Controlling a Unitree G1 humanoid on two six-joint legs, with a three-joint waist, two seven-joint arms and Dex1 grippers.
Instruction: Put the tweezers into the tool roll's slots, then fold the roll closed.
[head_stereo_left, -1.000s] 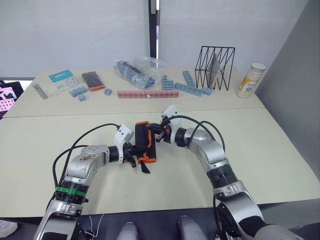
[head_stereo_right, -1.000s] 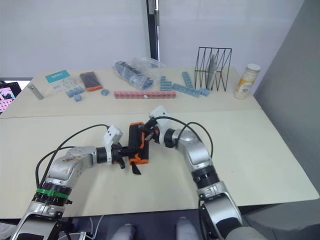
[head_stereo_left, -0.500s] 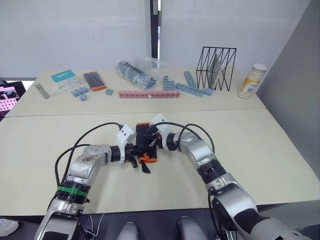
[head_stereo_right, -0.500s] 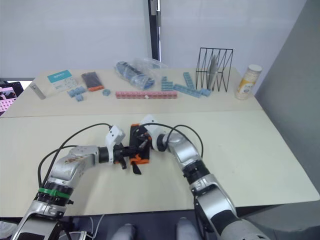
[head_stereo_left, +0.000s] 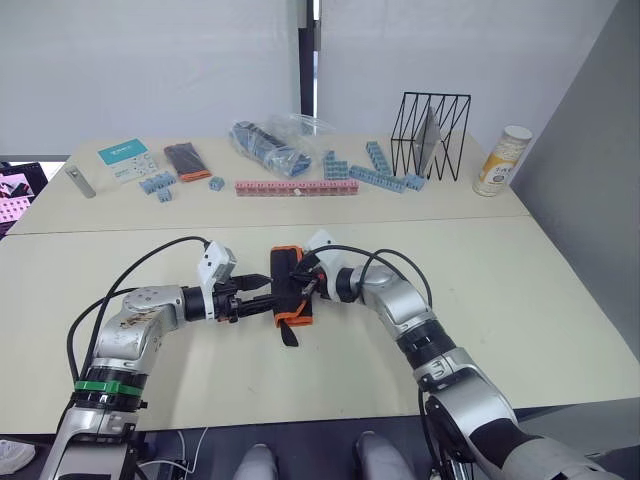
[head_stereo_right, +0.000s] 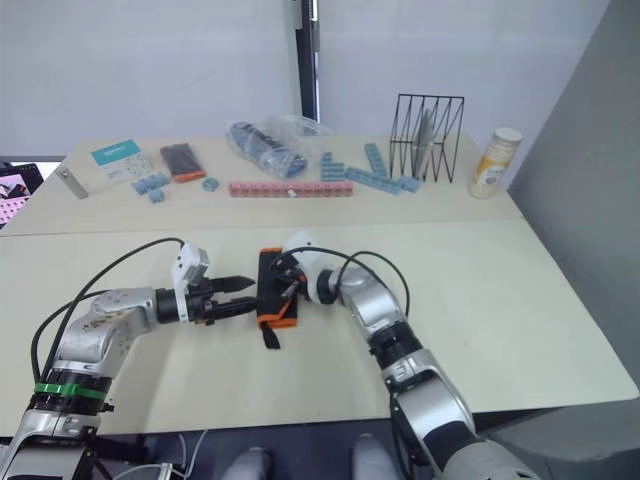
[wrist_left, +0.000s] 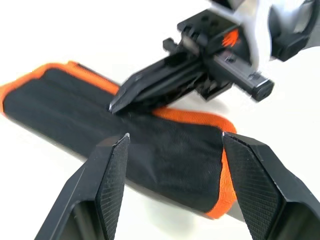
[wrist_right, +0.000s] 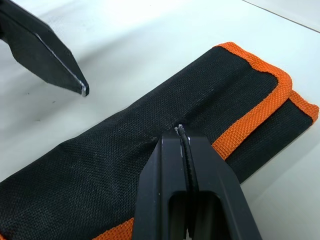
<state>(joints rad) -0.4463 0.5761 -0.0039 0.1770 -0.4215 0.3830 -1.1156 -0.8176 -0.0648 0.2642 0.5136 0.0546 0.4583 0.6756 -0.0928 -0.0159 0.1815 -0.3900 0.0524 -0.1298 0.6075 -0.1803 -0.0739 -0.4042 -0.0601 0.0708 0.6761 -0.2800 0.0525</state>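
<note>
Left eye view: tool roll (head_stereo_left: 289, 290) folded shut at table centre, strap (head_stereo_left: 288, 334) trailing toward 6 o'clock. Left gripper (head_stereo_left: 262, 297) at roll's 9 o'clock, just beside it, holding nothing. Right gripper (head_stereo_left: 303, 287) at roll's 3 o'clock, tips on fabric.

Left wrist view: left fingers (wrist_left: 112, 175) spread wide, roll between and beyond them (not clamped).

Right wrist view: right fingers (wrist_right: 170, 165) pressed together, tips touching top flap, pinning fold.

Progress: no tweezers loose in view, presumably stowed; fold looks done, releasing remains.
</note>
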